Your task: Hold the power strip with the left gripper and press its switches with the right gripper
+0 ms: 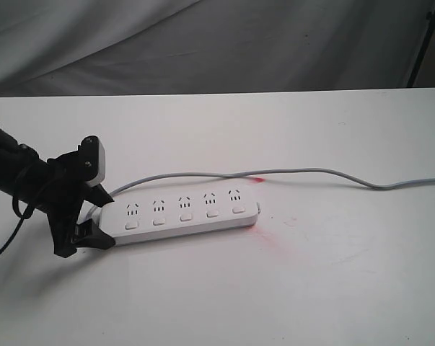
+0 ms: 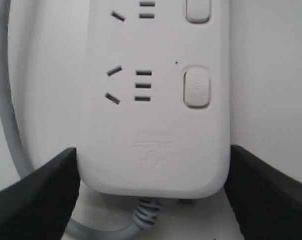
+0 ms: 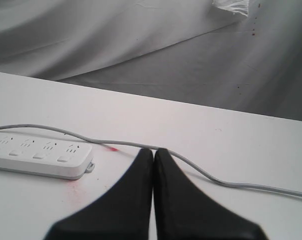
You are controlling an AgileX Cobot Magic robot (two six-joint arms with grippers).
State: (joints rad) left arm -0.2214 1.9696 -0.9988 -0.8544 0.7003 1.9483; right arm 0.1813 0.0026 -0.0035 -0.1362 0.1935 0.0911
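The long white power strip (image 1: pixel 185 209) lies flat on the white table, its grey cord (image 1: pixel 311 173) running off to the right. My left gripper (image 1: pixel 107 218) clasps its left end, one black jaw against each long side. In the left wrist view the strip (image 2: pixel 151 125) fills the space between the fingers (image 2: pixel 40 190), which touch both its edges. Its white switches (image 1: pixel 185 218) sit in a row below the sockets, one of them (image 2: pixel 196 87) seen close up. My right gripper (image 3: pixel 154 151) is shut on nothing, hovering well to the right of the strip (image 3: pixel 35 157), and is outside the exterior view.
A faint red stain (image 1: pixel 275 231) marks the table beside the strip's right end. The cord (image 3: pixel 201 167) crosses the table just beyond my right fingertips. Grey cloth (image 1: pixel 217 43) hangs behind the table's far edge, and a black stand leg (image 1: pixel 423 43) rises at the back right.
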